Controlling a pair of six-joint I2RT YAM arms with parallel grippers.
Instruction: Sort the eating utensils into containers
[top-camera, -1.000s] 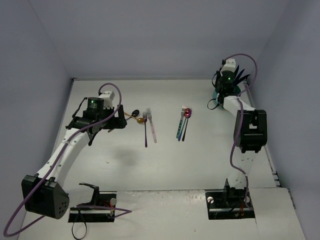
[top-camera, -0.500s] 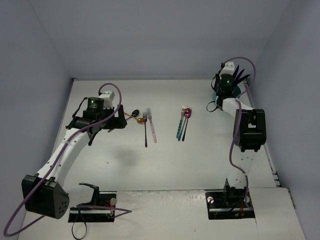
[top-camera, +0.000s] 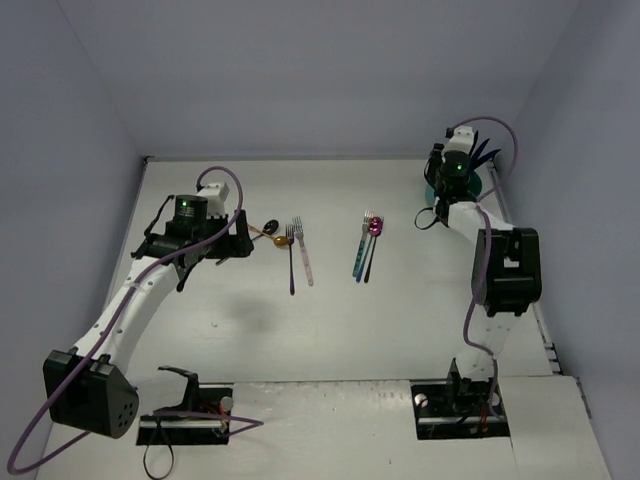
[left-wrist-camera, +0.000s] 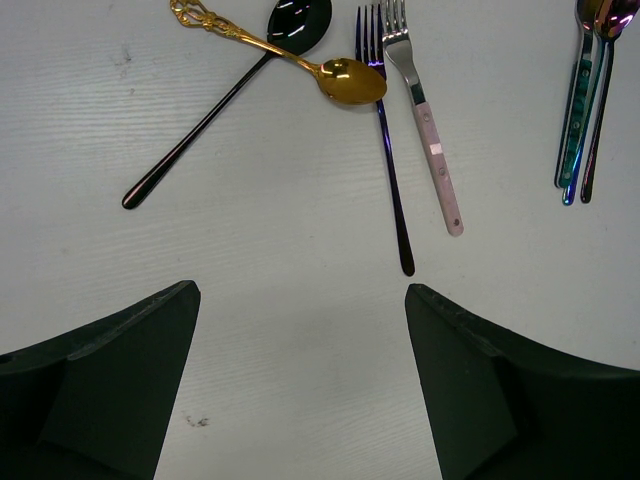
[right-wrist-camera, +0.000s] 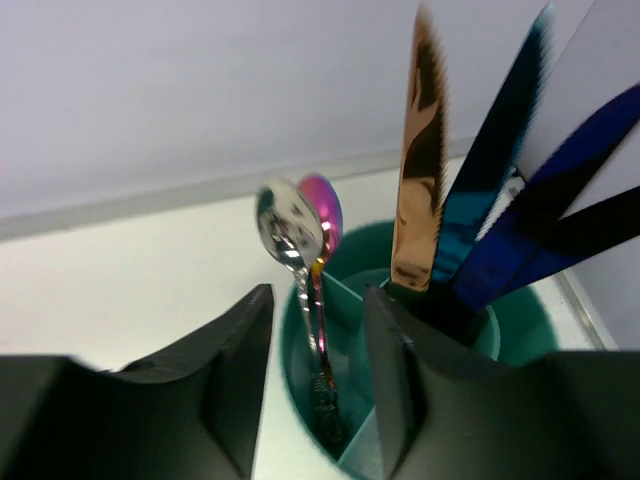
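My left gripper (top-camera: 235, 240) (left-wrist-camera: 302, 290) is open and empty, well above the table. Ahead of it lie a black spoon (left-wrist-camera: 215, 100), a gold spoon (left-wrist-camera: 340, 78), a dark blue fork (left-wrist-camera: 390, 170) and a pink-handled fork (left-wrist-camera: 432, 140). A teal utensil and two more (left-wrist-camera: 578, 120) lie further right (top-camera: 366, 245). My right gripper (top-camera: 445, 180) (right-wrist-camera: 320, 292) is open over the teal caddy (right-wrist-camera: 295, 385) (top-camera: 472, 186). A silver spoon (right-wrist-camera: 290, 225) and a pink spoon (right-wrist-camera: 325, 205) stand in one compartment, between my fingers. A copper knife (right-wrist-camera: 420, 160) and dark blue knives (right-wrist-camera: 500, 150) stand in another.
The caddy stands at the back right, close to the right wall (top-camera: 590, 200) and the table's right edge. The back wall (top-camera: 320, 80) runs behind it.
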